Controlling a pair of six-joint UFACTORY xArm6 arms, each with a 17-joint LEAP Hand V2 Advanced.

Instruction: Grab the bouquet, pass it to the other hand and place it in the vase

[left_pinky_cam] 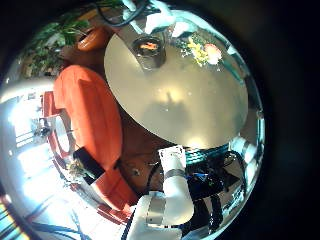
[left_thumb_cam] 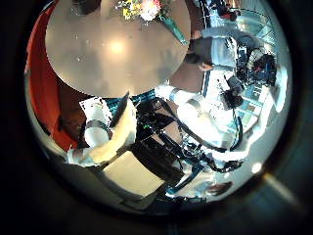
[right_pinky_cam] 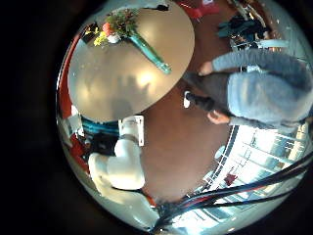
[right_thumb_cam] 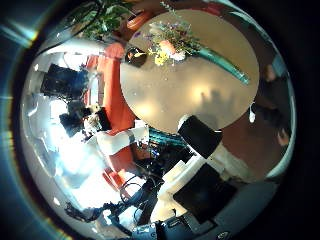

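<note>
The bouquet (left_pinky_cam: 205, 48) lies on the round table (left_pinky_cam: 180, 100) near its edge, flowers at one end and wrapped stems at the other. It also shows in the left thumb side palm view (left_thumb_cam: 142, 10), the right little finger side palm view (right_pinky_cam: 122, 27) and the right thumb side palm view (right_thumb_cam: 170, 42). The vase (left_pinky_cam: 148, 50), a dark cylinder, stands upright on the table beside the bouquet, away from it. My left hand (left_pinky_cam: 168, 185) and right hand (right_pinky_cam: 125, 152) are both high above the table, off its edge. Their fingers look relaxed and nothing is between them.
A large upholstered seat (left_pinky_cam: 85, 105) stands against the table's side and also shows in the right thumb side palm view (right_thumb_cam: 108, 85). A leafy plant (left_pinky_cam: 65, 35) stands behind the vase. The table's middle (right_pinky_cam: 117, 78) is bare.
</note>
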